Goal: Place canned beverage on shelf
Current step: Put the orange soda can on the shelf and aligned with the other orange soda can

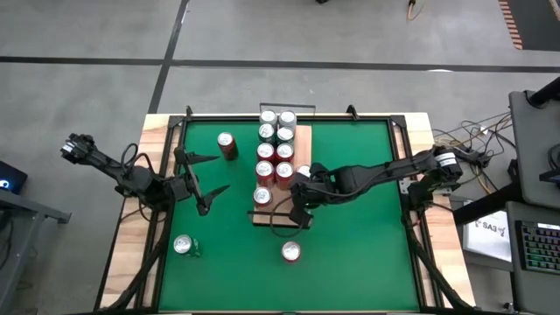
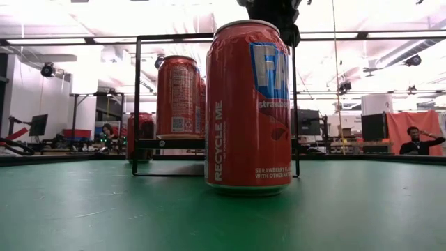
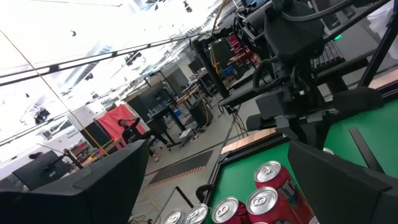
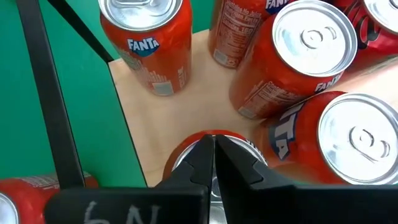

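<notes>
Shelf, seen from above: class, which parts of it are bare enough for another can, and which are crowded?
The shelf is crowded at its far end, with cans in two rows. Bare board shows only along the right side and at the near end, by the right tool, which hangs shut there. The left tool waits open over the mat.

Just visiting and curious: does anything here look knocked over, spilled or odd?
Nothing is spilled. The cans on the green mat and the cans on the shelf stand upright.
</notes>
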Controlling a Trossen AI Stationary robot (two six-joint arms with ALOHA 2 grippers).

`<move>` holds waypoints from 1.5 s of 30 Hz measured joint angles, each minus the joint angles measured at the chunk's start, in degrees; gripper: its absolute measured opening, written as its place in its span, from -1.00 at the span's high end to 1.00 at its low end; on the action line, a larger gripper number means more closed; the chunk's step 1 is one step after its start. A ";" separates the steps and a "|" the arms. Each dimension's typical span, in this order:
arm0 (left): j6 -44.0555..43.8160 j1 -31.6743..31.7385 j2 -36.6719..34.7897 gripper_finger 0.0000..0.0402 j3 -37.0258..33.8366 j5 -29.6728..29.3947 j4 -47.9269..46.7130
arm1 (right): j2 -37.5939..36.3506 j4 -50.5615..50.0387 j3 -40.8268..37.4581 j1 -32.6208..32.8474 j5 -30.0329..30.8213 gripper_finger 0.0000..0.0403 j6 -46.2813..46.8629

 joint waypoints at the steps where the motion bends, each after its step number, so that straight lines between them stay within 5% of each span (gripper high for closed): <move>1: 0.00 -0.02 0.00 -0.84 0.01 0.00 0.00 | 0.16 0.12 0.00 -0.06 -0.02 0.96 0.10; 19: 0.20 0.00 0.00 -0.84 0.00 0.00 0.00 | 0.56 0.07 2.91 -1.18 4.11 0.96 6.43; 30: 0.21 0.01 0.00 -0.84 0.01 0.00 0.00 | 0.38 -18.90 6.62 -1.27 6.32 0.96 15.19; 45: 0.54 0.01 0.01 -0.84 0.00 0.00 -0.04 | 1.95 -15.30 3.67 0.09 3.45 0.96 17.27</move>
